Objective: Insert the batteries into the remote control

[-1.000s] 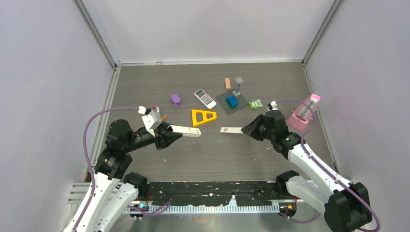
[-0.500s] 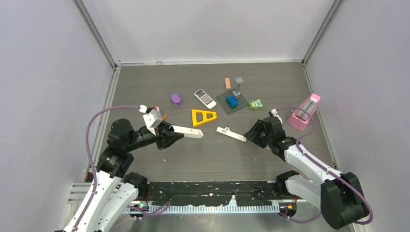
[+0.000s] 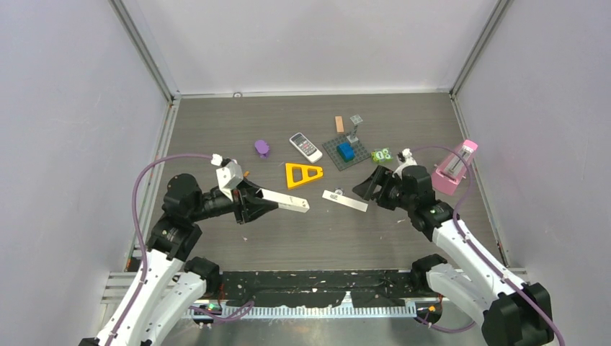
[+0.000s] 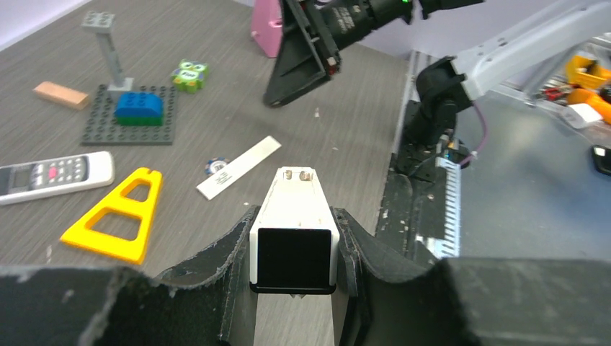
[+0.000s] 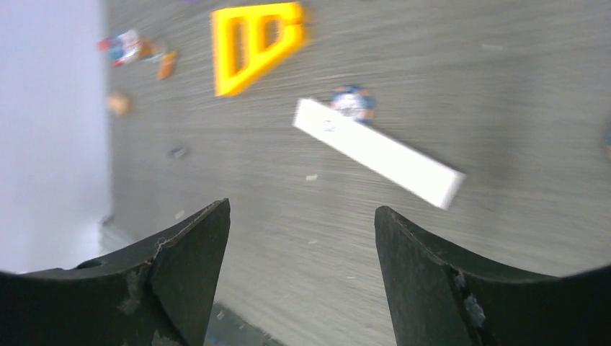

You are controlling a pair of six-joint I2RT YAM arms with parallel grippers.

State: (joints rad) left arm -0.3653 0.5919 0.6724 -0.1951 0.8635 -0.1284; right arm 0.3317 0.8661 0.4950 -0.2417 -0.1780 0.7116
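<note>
- On the left, our left gripper [image 4: 294, 238] pinches the white remote [image 4: 295, 205]; it may sag.
- Our right gripper [image 5: 300, 213] gapes empty over the white cover [image 5: 378, 153]; we might nudge it.

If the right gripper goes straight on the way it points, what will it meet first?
Probably the flat white strip lying just ahead of the right gripper, though depth is unclear.

left gripper [image 4: 294, 220] clamped on white remote [image 4: 294, 196] | white strip [image 4: 239, 166] flat on table [image 4: 216, 101] beyond, touching 1 round blue-white disc [image 4: 215, 167] | yellow triangle [image 4: 115, 216] left of it
</note>
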